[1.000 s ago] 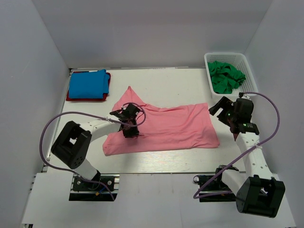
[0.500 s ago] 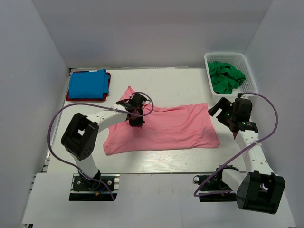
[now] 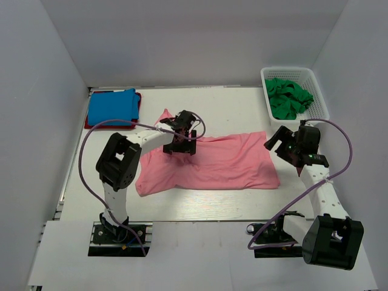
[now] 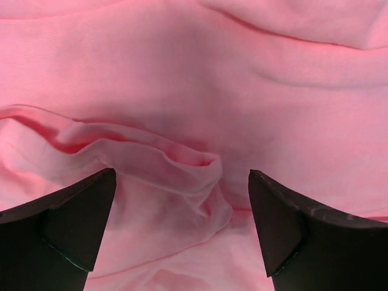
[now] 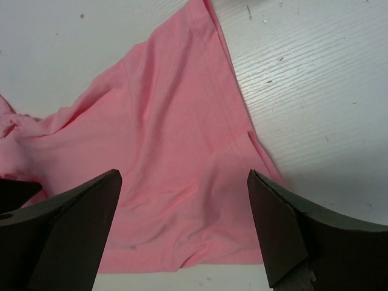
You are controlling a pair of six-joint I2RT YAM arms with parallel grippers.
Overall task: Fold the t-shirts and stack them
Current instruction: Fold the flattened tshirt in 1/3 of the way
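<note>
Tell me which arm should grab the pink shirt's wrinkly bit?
Left, probably: the left gripper hangs open over that fold in the salmon pink cloth t-shirt; the right gripper is at the shirt's edge.

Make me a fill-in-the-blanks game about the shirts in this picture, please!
The big shirt spread out on the table is ____.
The crumpled shirts in the white basket are ____.
The folded blue shirt lies on another shirt colored ____.
The basket sits at the table's far ____ corner.
Missing words: pink, green, red, right.
</note>
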